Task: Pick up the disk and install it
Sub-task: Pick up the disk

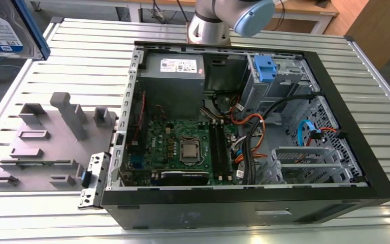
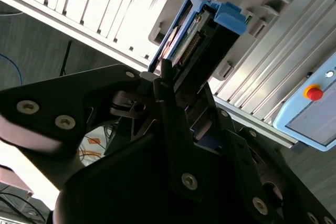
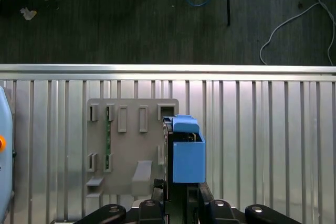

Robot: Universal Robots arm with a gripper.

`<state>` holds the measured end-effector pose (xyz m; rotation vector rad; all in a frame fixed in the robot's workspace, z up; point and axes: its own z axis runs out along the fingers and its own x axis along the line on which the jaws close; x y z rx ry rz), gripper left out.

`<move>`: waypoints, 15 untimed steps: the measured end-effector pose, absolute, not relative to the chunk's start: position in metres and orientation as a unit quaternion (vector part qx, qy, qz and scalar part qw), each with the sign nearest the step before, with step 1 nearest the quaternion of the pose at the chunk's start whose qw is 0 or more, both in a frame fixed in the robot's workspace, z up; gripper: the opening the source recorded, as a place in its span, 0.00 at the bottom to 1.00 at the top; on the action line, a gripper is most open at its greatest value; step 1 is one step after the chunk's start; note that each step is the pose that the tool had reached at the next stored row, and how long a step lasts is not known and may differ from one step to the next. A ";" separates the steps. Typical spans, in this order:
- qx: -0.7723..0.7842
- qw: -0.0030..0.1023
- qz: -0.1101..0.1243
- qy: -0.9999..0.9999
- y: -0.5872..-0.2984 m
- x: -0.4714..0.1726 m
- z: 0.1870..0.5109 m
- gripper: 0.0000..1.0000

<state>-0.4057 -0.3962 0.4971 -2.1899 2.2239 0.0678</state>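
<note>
Gripper (image 3: pixel 180 191) pinching the disk (image 3: pixel 188 157), lifted clear above the grey fixture (image 3: pixel 128 150). Pick looks done, install not yet. It needs the rails squared to the PC case (image 1: pixel 378 170) drive bay (image 1: pixel 276 84).

Exterior view high over computer case (image 1: pixel 215 216); both wrist views close above grey fixture (image 3: pixel 131 153).

Hand (image 3: pixel 177 192) — clamped on the disk (image 3: pixel 188 157)
</note>
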 end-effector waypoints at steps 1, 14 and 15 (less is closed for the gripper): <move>-0.701 0.010 0.022 0.712 -0.396 -0.404 0.497 0.35; -0.701 0.010 0.022 0.712 -0.396 -0.384 0.497 0.35; -0.701 0.010 0.022 0.712 -0.396 -0.383 0.497 0.35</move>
